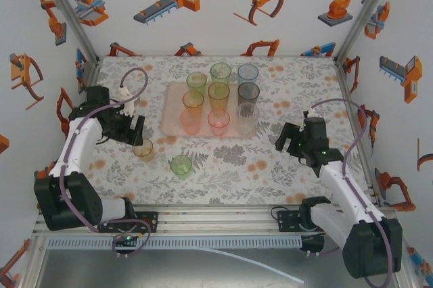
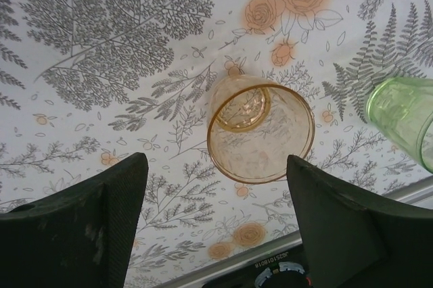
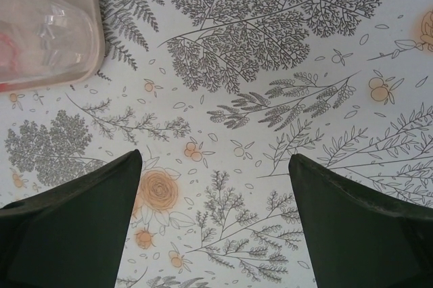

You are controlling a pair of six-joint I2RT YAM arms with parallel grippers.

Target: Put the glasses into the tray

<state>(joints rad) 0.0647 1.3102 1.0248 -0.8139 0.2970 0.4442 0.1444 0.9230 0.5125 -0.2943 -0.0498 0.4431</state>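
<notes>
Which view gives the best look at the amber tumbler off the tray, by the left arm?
Left wrist: the amber tumbler sits large, rim and base clear, ahead of the open left claw. Top external shows it small.

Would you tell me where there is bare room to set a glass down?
The tray is crowded: nine tumblers, only a narrow bare strip along its left rim. Open tabletop lies between the tray and the right gripper, and right of the loose green tumbler.
</notes>
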